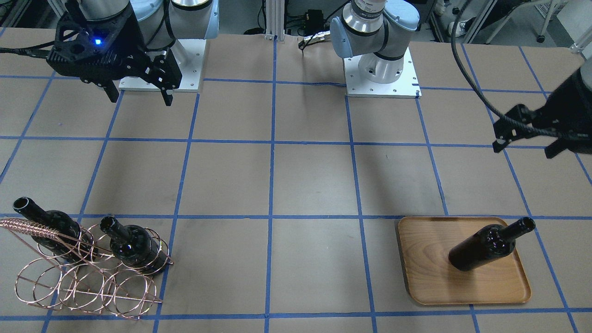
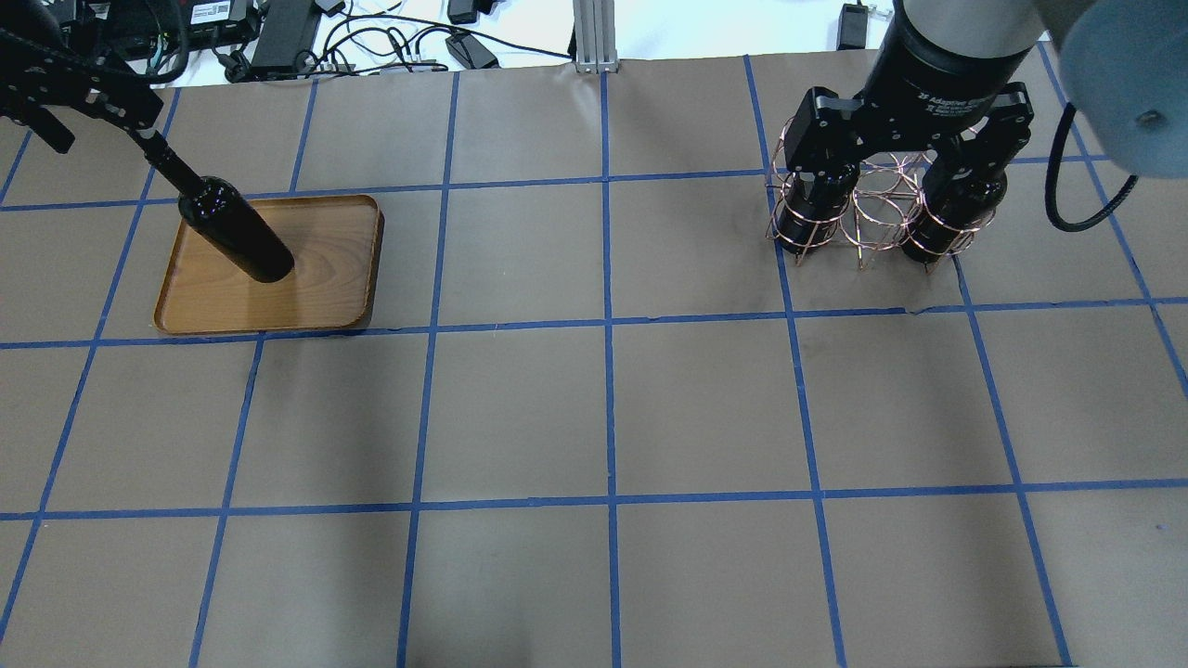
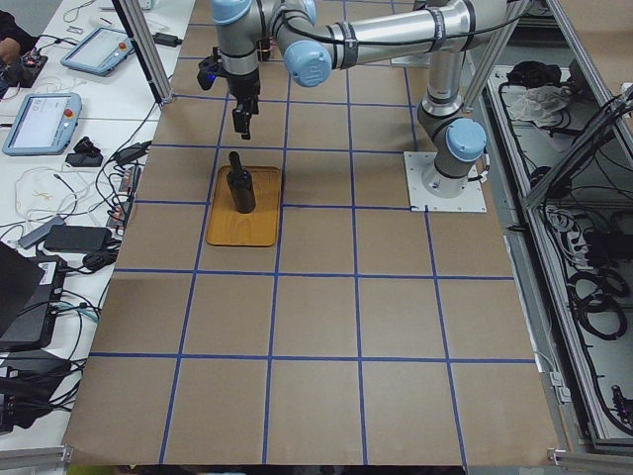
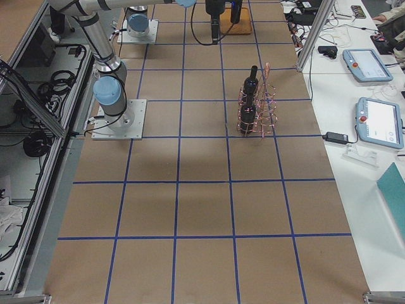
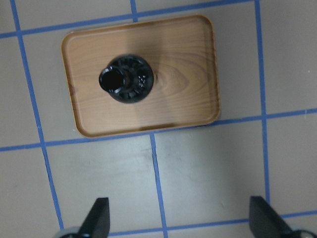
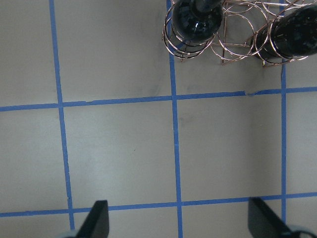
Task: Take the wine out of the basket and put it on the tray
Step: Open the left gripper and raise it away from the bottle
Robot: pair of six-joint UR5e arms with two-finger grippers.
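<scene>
My left gripper (image 5: pixel 181 220) hangs over the table. Its two fingers are wide apart and hold nothing. In my left wrist view, the wine bottle (image 5: pixel 125 79) stands up straight on the tray (image 5: pixel 188 99), toward the tray's 9 o'clock side. My right gripper (image 6: pixel 178 220) is spread apart too, with nothing in it. In my right wrist view, the basket (image 6: pixel 233 47) sits at 1 o'clock. A second bottle (image 6: pixel 195 22) and a third bottle (image 6: pixel 297 34) stand inside it.
</scene>
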